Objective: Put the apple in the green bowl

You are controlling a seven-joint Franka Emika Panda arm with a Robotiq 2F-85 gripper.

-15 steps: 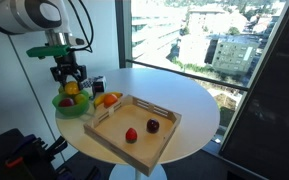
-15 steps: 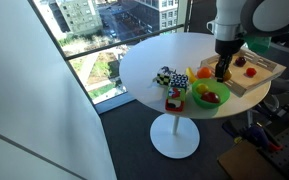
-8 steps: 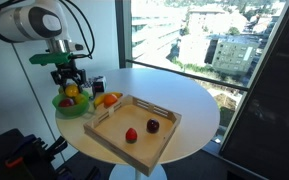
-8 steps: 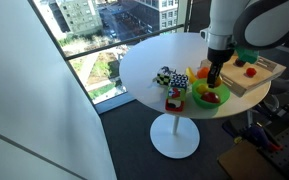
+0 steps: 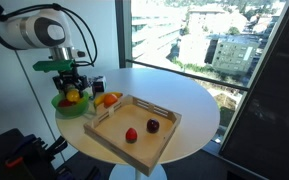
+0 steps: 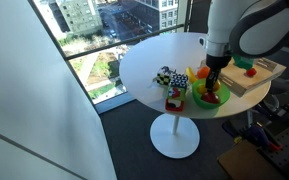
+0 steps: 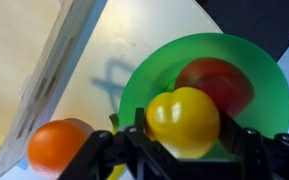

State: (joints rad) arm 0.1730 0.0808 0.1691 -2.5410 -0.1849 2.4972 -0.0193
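Observation:
The apple [image 7: 183, 120] is a small yellow-orange fruit resting between my gripper's [image 7: 184, 140] open fingers, in the green bowl [image 7: 149, 75]. A red round fruit [image 7: 219, 82] lies in the bowl beneath it. In both exterior views the gripper [image 5: 72, 88] [image 6: 211, 84] hangs over the bowl [image 5: 62, 108] [image 6: 199, 99] at the table's edge, and the apple shows as a yellow spot [image 5: 72, 93] between the fingers.
An orange fruit [image 7: 56, 146] [image 5: 108, 99] lies on the white round table [image 5: 184, 100] between the bowl and the pale wooden tray [image 5: 114, 135] [image 7: 29, 60]. The tray holds a red fruit [image 5: 131, 135] and a dark maroon fruit [image 5: 153, 126]. Small objects [image 6: 168, 78] sit near the bowl.
My gripper has stayed with the apple at the green bowl and has come down a little.

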